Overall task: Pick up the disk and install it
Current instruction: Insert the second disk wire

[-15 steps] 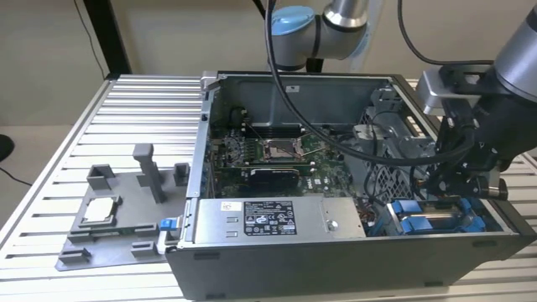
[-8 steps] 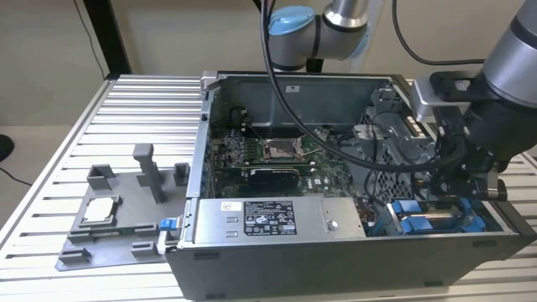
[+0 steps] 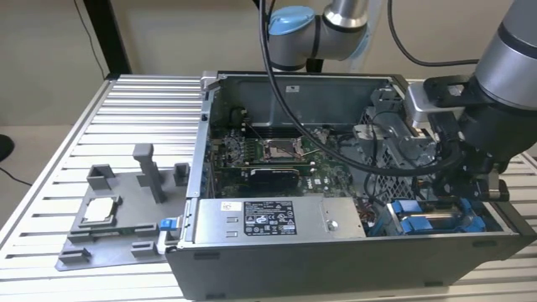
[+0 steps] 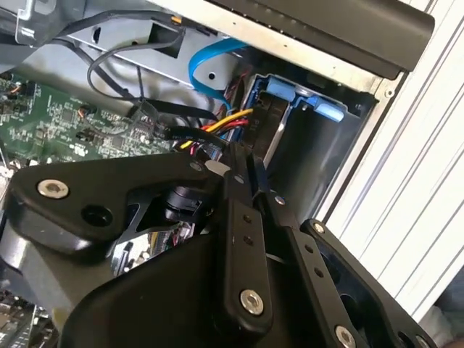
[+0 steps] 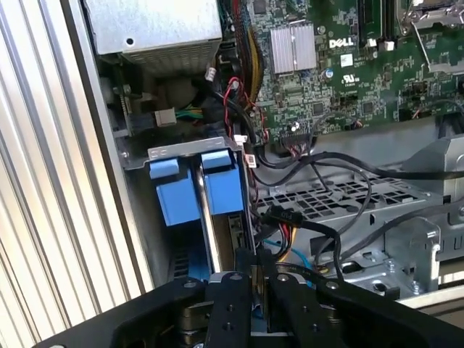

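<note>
The gripper [image 5: 255, 293] filled the lower edge of the first wrist view, its two black fingers [image 5: 230, 312] drawn close together with only a slit between them; whether that slit pinched the edge of the disk could not be told. In the second wrist view the same gripper [image 4: 255, 190] occupied the lower half of the frame, fingertips reaching toward the drive bay.

The open computer case [image 3: 277, 277] took up the centre and right of the exterior view, standing on the slatted table [image 3: 126, 113]. Within it lay the green motherboard [image 3: 268, 157] and, in front of that, the big grey box [image 3: 277, 217] with its black-and-white label.

The disk [image 5: 225, 190] stood on edge in the drive bay [image 5: 190, 150], left of centre in the first wrist view, its blue carrier beside a second blue carrier [image 5: 172, 196]. In the exterior view the blue carriers [image 3: 436, 220] appeared at the lower right, beneath the arm.

Judged from this, the disk sat in or very near its slot, so installation appeared nearly complete; full seating could not be confirmed.
</note>
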Controlling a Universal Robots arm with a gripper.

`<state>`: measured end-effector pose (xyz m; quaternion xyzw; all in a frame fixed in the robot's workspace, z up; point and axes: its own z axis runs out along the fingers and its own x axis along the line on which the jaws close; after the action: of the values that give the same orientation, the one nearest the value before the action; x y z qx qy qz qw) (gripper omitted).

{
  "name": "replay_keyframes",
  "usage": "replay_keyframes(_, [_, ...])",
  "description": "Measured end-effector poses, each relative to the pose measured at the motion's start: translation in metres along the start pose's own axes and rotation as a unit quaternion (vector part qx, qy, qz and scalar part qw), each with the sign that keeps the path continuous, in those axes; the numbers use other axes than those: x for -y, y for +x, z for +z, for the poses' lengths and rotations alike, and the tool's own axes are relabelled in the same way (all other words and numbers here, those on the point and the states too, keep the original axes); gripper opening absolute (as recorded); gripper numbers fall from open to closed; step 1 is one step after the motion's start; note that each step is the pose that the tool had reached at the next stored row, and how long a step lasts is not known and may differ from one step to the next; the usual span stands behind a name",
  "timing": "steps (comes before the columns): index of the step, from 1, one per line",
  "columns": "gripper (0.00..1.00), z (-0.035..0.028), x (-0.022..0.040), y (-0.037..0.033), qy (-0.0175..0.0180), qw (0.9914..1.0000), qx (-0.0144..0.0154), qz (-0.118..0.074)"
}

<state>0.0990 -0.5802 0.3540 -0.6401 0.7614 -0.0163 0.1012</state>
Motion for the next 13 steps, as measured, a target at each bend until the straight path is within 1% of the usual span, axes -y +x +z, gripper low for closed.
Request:
replay_keyframes(3, [0.00,0.0000,-0.0004,0.0000,0.0000,1.00000,0.0001,0.000])
replay_keyframes(6, [0.00,0.0006,-0.0035,0.0006,0.0001,1.00000,0.0000,0.000])
replay_keyframes(10, [0.00,0.0056,-0.0044,0.0013,0.0008,1.00000,-0.0003,0.000])
replay_keyframes(13, [0.00,0.0068,-0.0051,0.0016,0.0011,1.00000,-0.0004,0.000])
